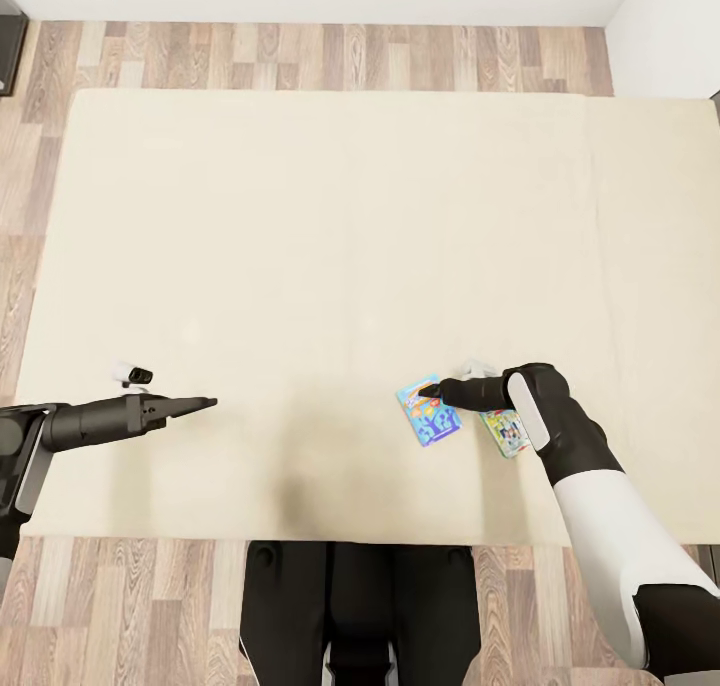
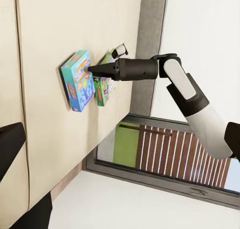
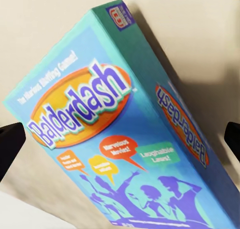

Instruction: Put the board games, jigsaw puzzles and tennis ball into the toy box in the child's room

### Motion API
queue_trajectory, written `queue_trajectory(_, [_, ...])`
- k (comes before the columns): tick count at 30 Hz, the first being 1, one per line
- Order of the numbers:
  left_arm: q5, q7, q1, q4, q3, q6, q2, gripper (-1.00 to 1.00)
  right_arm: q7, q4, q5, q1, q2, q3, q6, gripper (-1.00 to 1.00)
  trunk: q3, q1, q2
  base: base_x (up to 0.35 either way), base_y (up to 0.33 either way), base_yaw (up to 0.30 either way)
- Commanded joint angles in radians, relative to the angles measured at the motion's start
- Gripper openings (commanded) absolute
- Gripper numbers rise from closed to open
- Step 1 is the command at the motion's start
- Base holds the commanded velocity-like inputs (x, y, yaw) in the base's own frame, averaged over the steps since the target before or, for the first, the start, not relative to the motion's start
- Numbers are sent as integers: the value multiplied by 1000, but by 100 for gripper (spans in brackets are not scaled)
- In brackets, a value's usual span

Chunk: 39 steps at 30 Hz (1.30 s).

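A blue Balderdash board game [image 1: 434, 426] lies flat on the cream bed [image 1: 350, 216], near its front edge at the right. My right gripper [image 1: 430, 391] hovers just over that box, open, its fingertips [image 3: 10, 144] spread wide to either side of the lid [image 3: 115, 124]. A second, green-edged board game [image 1: 505, 433] lies just right of the first, partly under my right wrist. The left wrist view shows both games [image 2: 77, 81] [image 2: 104, 86] and the right gripper [image 2: 91, 68] from the side. My left gripper [image 1: 208, 403] is open above bare bedding at the left, holding nothing.
Wood floor [image 1: 300, 56] surrounds the bed, with a white wall [image 1: 660, 26] at the far right. My dark base [image 1: 350, 616] stands against the bed's front edge. A window [image 2: 165, 159] shows beyond the bed in the left wrist view.
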Motion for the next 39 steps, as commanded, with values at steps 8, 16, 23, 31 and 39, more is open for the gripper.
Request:
queue_trajectory(8, [-2,-4,0,1,0,11,0,100,5,-1,4,0,-1,3,3,100,-2,1,-2,0,0,0])
queue_trajectory(16, [-4,-4,0,1,-1,11,0,100,5,-2,4,0,-1,3,3,100,-2,1,-2,0,0,0])
queue_trajectory(23, [-4,-4,0,1,-1,11,0,100,5,-2,4,0,-1,3,3,100,-2,1,-2,0,0,0])
queue_trajectory(31, [-5,-4,0,1,-1,11,0,100,5,-3,4,0,-1,3,3,100,-2,1,-2,0,0,0])
queue_trajectory(39, [-8,-4,0,1,-2,11,0,100,5,-4,4,0,-1,3,3,100,-2,1,-2,0,0,0])
